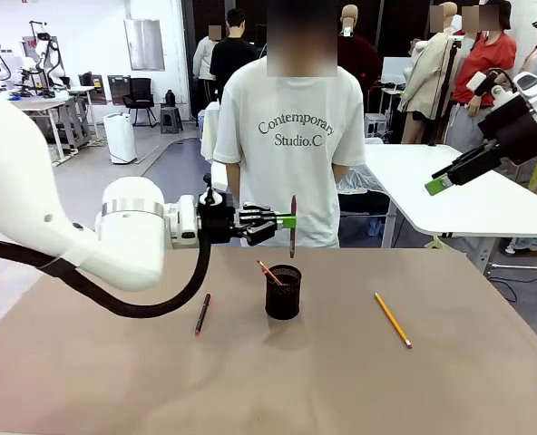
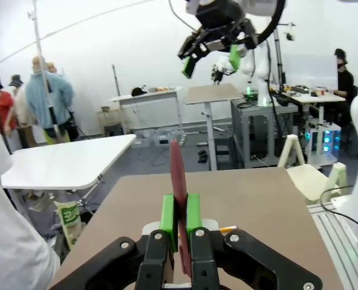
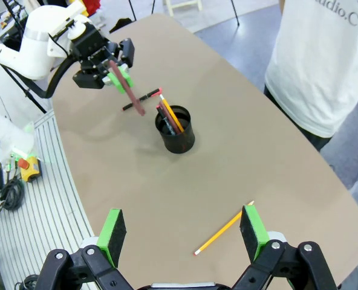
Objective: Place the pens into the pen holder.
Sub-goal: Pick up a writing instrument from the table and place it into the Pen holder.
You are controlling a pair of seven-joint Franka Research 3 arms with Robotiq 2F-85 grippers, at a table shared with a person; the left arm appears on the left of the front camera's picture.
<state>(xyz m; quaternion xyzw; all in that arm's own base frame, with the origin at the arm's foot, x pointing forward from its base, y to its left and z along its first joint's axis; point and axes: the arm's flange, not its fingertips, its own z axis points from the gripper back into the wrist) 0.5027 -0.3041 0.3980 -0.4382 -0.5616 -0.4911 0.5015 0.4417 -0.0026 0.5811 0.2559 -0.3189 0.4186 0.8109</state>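
**A:** Stock status, near to far?

**B:** Yellow pencil (image 1: pixel 393 319), lower right of the front frame, loose on the counter (image 1: pixel 114 381); not yet housed. Black pen (image 1: pixel 202 314), lower left of centre, likewise loose. Pen holder (image 1: pixel 283 294), centre, upright; already holds a yellow-orange stick (image 3: pixel 172 118) and at least one darker one. Brownish-pink pen (image 1: pixel 293 227), just above the holder's rim and slightly right of it, clear of it; the jaws of the left gripper (image 1: pixel 287 221) are closed tight on its upper half. Right gripper (image 1: pixel 443 181), upper right, raised well off the counter; jaws spread wide, nothing in them. By my reckoning some are in, one is poised over the cup, and two are left to fetch.

**A:** Long axes, same order?

**B:** Yellow pencil: flat, diagonal, upper left to lower right. Black pen: flat, running nearly straight up the frame, top leaning a little right. Sticks in the holder: leaning out toward the upper left. Brownish-pink pen: close to vertical, lower end pointing down toward the holder's mouth; in the left wrist view it rises straight up between the green pads (image 2: pixel 168 211).
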